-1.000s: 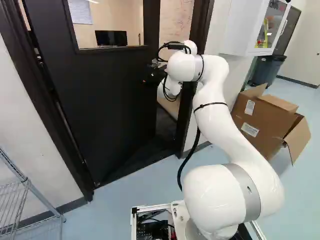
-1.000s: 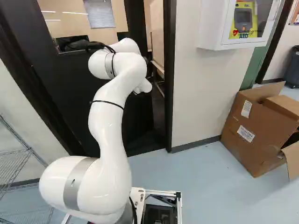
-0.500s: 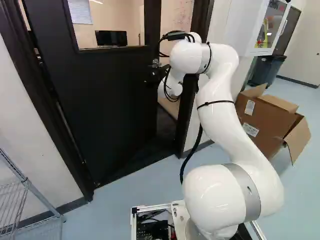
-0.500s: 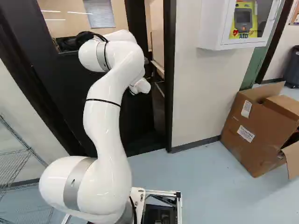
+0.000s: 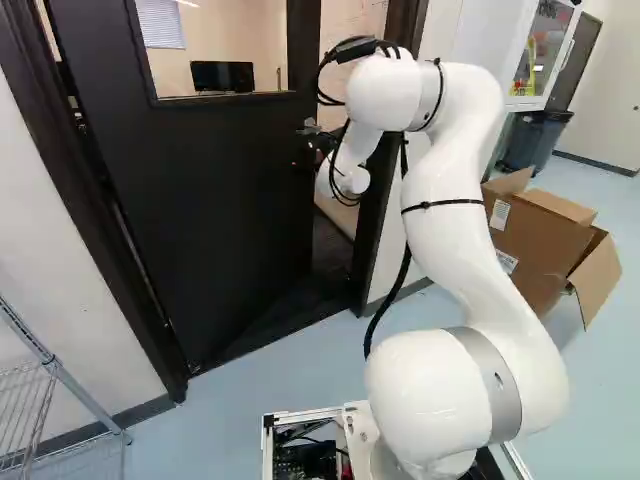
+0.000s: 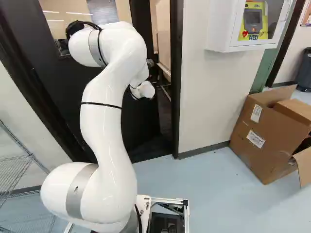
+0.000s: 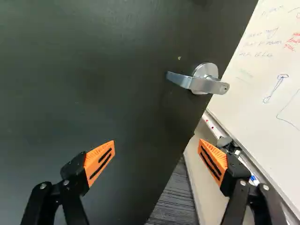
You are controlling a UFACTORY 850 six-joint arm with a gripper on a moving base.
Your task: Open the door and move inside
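Note:
The black door (image 5: pixel 215 190) stands ajar, with a gap between its free edge and the frame (image 5: pixel 375 200). In the left base view my gripper (image 5: pixel 312 152) is a small dark shape in front of the door, just below the lever handle (image 5: pixel 309 127). Seen from the wrist, the gripper (image 7: pixel 157 143) is wide open, nothing between its orange pads. Ahead of it, clear of both fingers, the silver lever handle (image 7: pixel 199 83) sits near the free edge of the dark door (image 7: pixel 93 70).
Through the gap a whiteboard (image 7: pixel 267 70) shows, with a tray along its lower edge. Right of the doorway are a wall cabinet (image 6: pixel 223 29) and an open cardboard box (image 6: pixel 265 138) on the floor. A wire shelf (image 5: pixel 30 400) stands left of the door.
The arm's upper part has risen and drawn back from the door, its wrist dropping slightly, uncovering more of the handle. Base and door show no movement.

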